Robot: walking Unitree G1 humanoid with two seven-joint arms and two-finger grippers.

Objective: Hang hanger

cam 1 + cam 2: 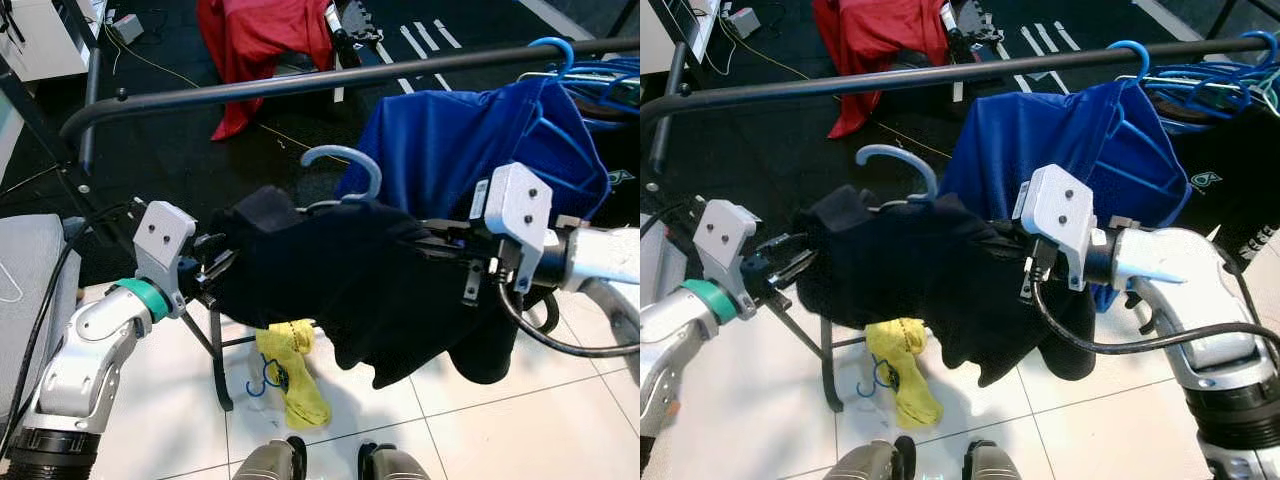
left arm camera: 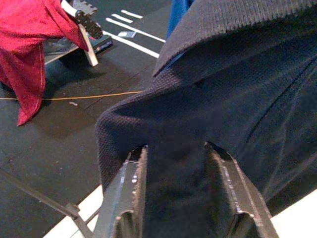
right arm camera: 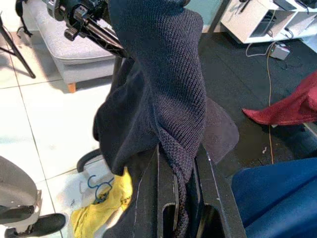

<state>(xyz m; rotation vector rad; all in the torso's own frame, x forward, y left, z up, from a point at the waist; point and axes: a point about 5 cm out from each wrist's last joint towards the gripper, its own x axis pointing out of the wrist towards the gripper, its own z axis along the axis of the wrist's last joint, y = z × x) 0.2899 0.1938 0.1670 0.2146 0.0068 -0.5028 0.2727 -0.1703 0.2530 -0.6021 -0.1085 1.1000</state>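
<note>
Left eye view: my left pincer is open at the edge of the dark knitted garment and my right pincer pinches it, keeping its pale blue plastic hanger hook upright between them, below the black rail for hooking.

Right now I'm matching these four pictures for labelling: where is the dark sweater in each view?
Left eye view: dark sweater at the centre, below the black rail.
Right eye view: centre again.
Left wrist view: close up, at the open left gripper.
Right wrist view: rising from the right gripper.
Shared landmark: the red cloth on the dark floor beyond.
</note>
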